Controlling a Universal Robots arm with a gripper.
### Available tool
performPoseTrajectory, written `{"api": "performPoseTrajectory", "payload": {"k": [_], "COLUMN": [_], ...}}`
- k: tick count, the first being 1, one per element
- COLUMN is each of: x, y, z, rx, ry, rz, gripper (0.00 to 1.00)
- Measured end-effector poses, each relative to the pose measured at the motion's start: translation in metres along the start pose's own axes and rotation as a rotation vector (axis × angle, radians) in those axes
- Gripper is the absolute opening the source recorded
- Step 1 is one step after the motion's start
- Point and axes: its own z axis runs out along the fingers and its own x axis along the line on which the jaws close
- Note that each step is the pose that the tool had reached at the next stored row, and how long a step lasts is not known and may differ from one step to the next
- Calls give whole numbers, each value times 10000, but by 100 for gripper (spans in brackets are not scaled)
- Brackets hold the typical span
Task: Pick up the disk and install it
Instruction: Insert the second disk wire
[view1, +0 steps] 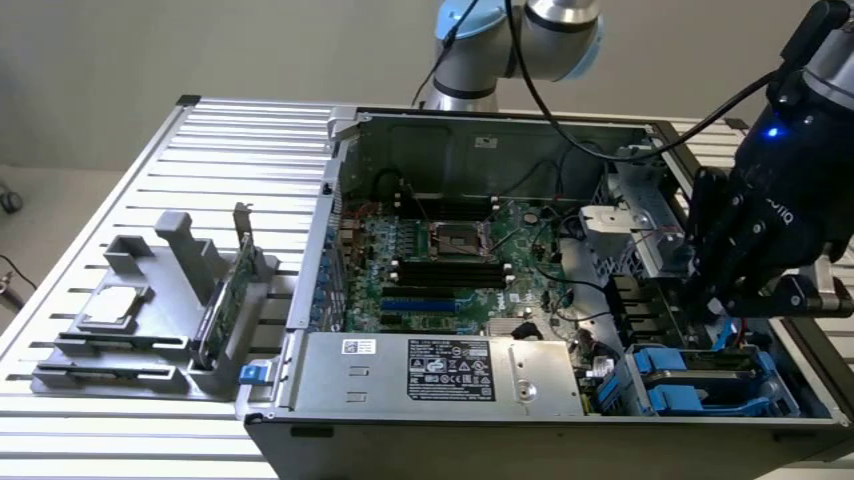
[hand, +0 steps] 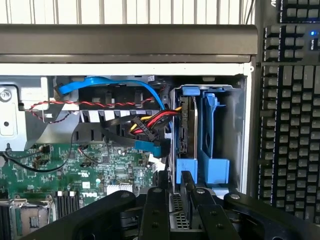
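Observation:
The disk stands on edge in the drive bay at the case's corner, grey-black between blue carrier rails, with red, yellow and black cables running to its side. In the exterior view the disk is a dark slab between blue rails at the case's lower right. My black gripper hangs just above that bay. In the wrist view the gripper has its fingers drawn close together and points at the disk's near end, apart from it. I see nothing held between the fingers.
An empty blue carrier stands beside the disk. The open computer case shows the green motherboard and a power supply. A grey holder on the exterior view's left carries a small silver chip and a green card. A keyboard lies outside the case.

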Motion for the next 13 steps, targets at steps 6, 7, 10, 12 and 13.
{"api": "performPoseTrajectory", "payload": {"k": [6,7,10,12,13], "x": [106,118,160,190,205], "y": [91,110,152,166,168], "z": [-22,-26,-38,-47,-56], "rx": [-4,-3,-5,-6,-6], "ry": [-190,-216,-309,-375,-407], "rz": [2,2,2,3,4], "gripper": [25,25,25,25,25]}}
